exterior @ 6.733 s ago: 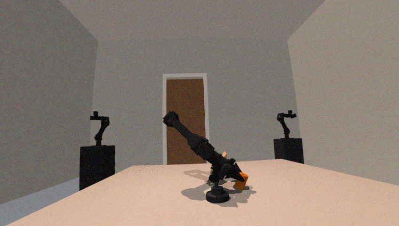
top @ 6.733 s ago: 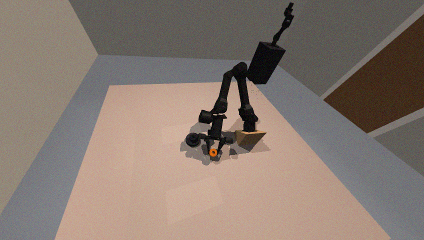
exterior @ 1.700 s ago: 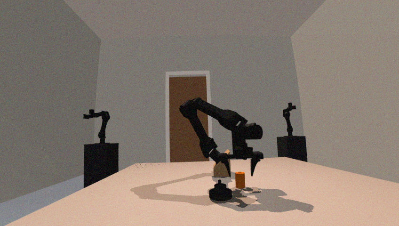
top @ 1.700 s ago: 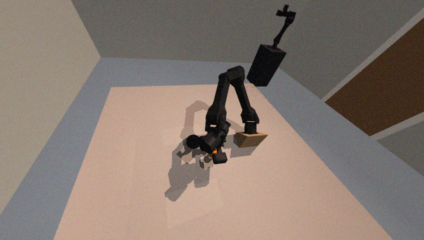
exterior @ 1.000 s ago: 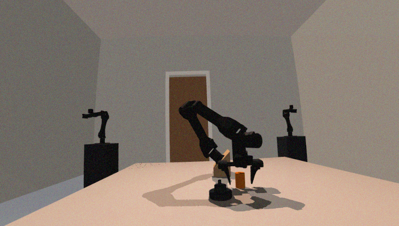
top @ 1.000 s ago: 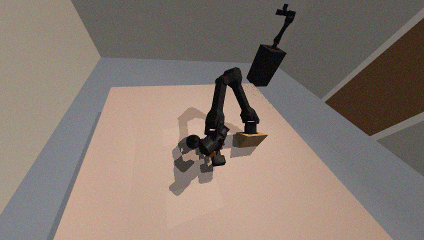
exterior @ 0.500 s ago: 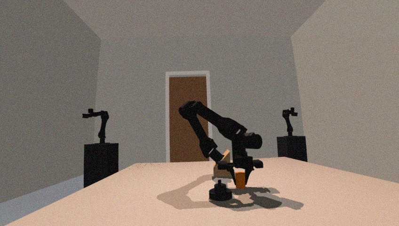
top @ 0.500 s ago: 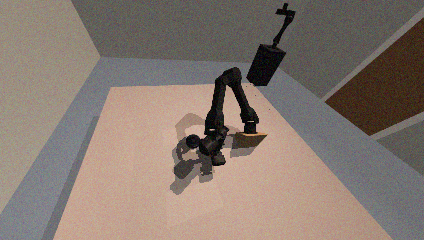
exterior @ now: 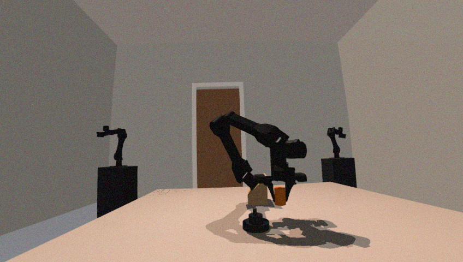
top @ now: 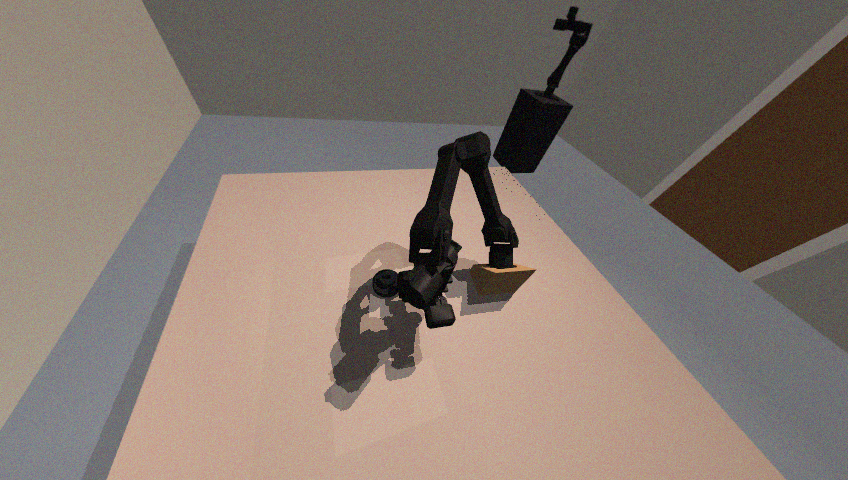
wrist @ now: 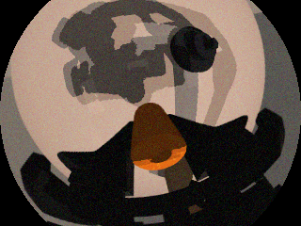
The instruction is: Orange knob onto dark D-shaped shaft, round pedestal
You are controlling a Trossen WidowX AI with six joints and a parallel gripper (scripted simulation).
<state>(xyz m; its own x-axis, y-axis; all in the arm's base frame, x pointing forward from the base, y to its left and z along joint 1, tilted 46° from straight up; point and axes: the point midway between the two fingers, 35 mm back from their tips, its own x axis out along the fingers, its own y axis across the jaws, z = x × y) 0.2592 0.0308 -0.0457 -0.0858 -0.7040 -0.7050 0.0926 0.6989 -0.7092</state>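
The orange knob (exterior: 279, 196) (wrist: 157, 137) is upright between the fingers of my gripper (exterior: 280, 199) (wrist: 150, 121), which is shut on its sides. The knob hangs a little above the table. Part of its hole shows at the near end in the wrist view. In the top view the arm hides the knob. The round dark pedestal (top: 385, 284) (exterior: 255, 224) (wrist: 192, 51) stands on the table; in the exterior view it is left of the knob and nearer that camera. Its thin shaft (exterior: 254, 211) points up. The shaft's flat side cannot be made out.
A wooden block (top: 502, 286) (exterior: 257, 197) carries the arm's base on the pale table (top: 535, 386) (exterior: 130, 233). The arm's shadow lies across the table around the pedestal. Two other arms stand on dark boxes beyond the table in the exterior view.
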